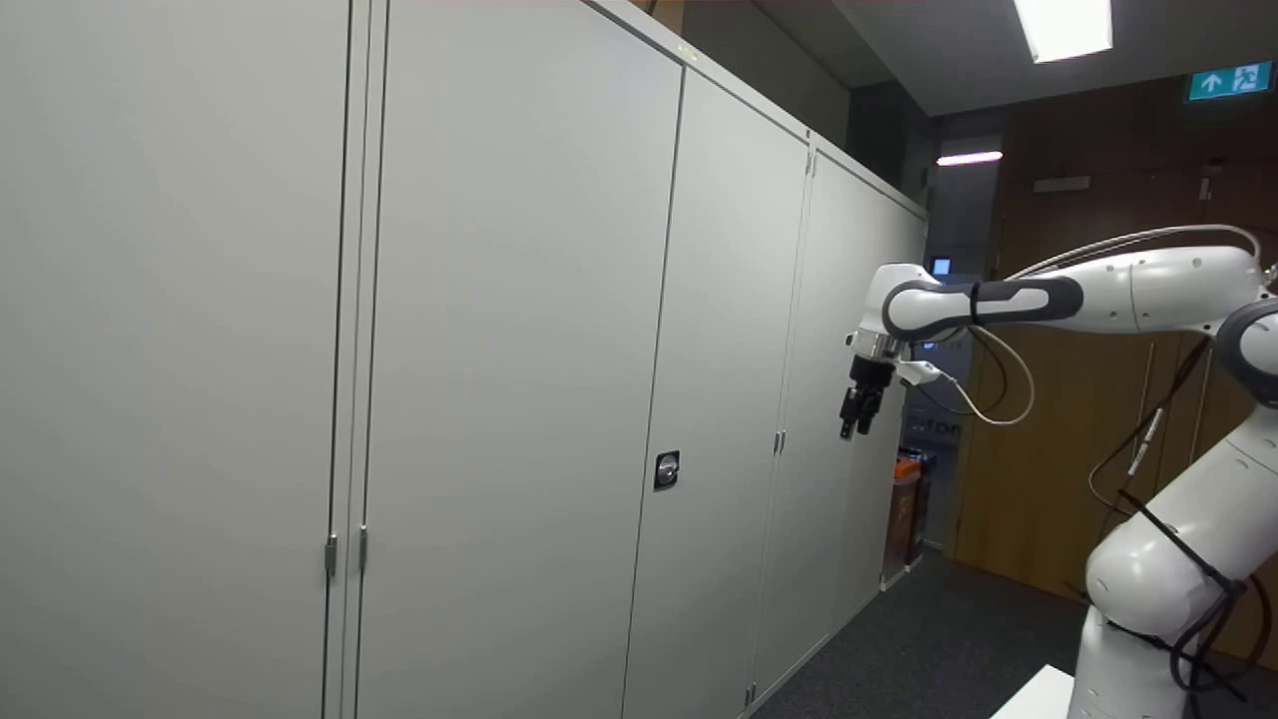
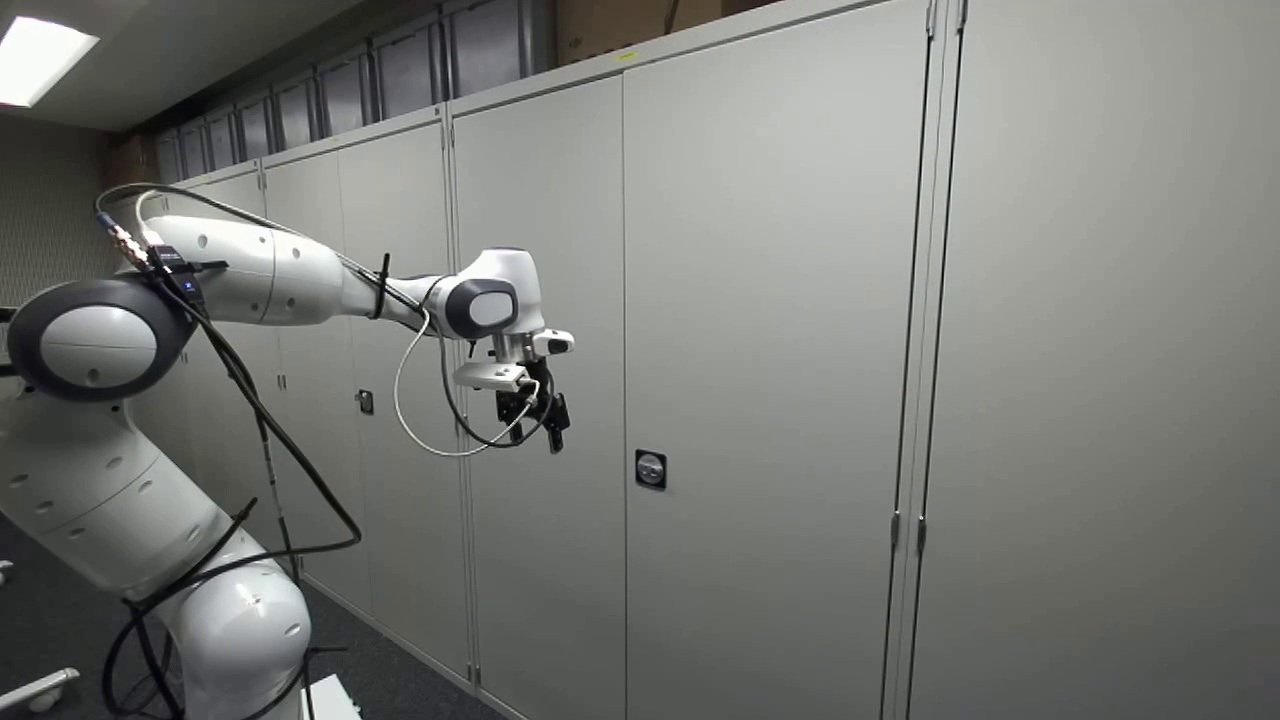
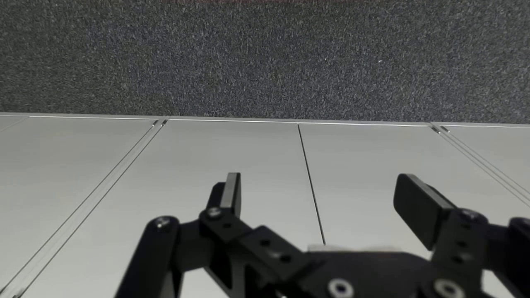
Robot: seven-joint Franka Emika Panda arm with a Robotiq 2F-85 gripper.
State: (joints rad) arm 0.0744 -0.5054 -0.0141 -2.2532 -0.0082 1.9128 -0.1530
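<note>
My gripper (image 3: pixel 319 177) stands open in the wrist view, its two black finger pads (image 3: pixel 418 207) wide apart with nothing between them. Behind them runs the dark seam between two pale grey cabinet doors (image 3: pixel 240 149). In both exterior views the gripper (image 1: pixel 856 429) points down beside the tall cabinet front (image 1: pixel 519 300). It looks apart from the doors, though the exact distance is hard to judge. A round metal lock in a black plate (image 2: pixel 650 469) sits on a door to the right of the gripper (image 2: pixel 537 440) and slightly lower.
Dark carpet (image 3: pixel 265 58) runs along the cabinets' base. A bin with an orange lid (image 1: pixel 905 467) stands at the far end, near wooden doors (image 1: pixel 1058 459). Grey boxes (image 2: pixel 405 75) line the cabinet top. Loose cables (image 2: pixel 300 480) hang along the arm. A white surface's corner (image 1: pixel 1038 694) shows by its base.
</note>
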